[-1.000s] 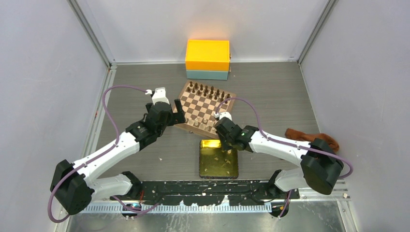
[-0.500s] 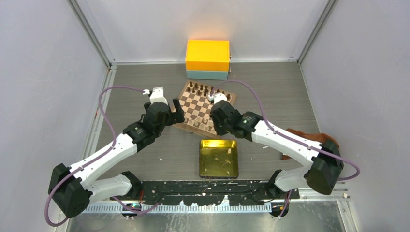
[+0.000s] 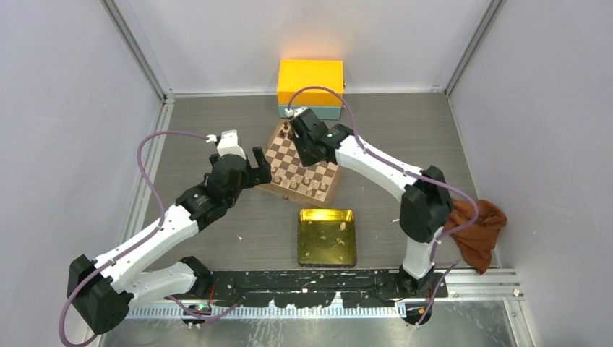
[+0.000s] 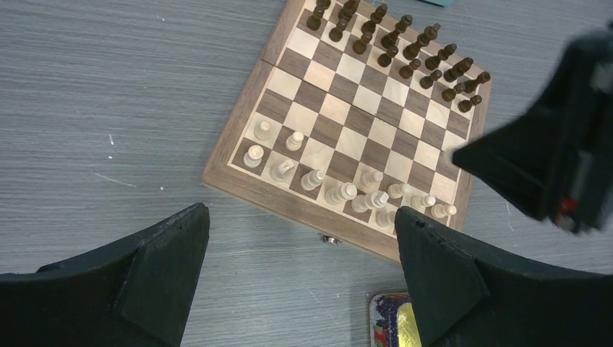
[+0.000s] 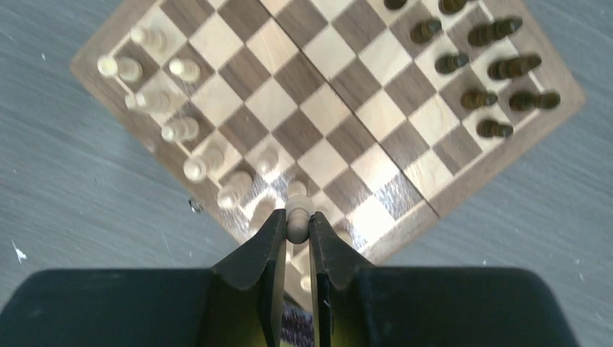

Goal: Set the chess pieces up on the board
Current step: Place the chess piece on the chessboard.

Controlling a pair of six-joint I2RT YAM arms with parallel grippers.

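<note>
Item: pale chess piece (image 5: 298,225), being gripped by the clenched right fingers (image 5: 264,246). It is now being carried over the board (image 4: 361,123), having been lifted away from the gold tray (image 3: 299,238), so placement is judged imminent. Left fingers (image 4: 159,267): being held spread wide and empty beside the board.

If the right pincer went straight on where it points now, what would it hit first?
Likely the board, among the pale pieces along its edge; depth is unclear.
</note>
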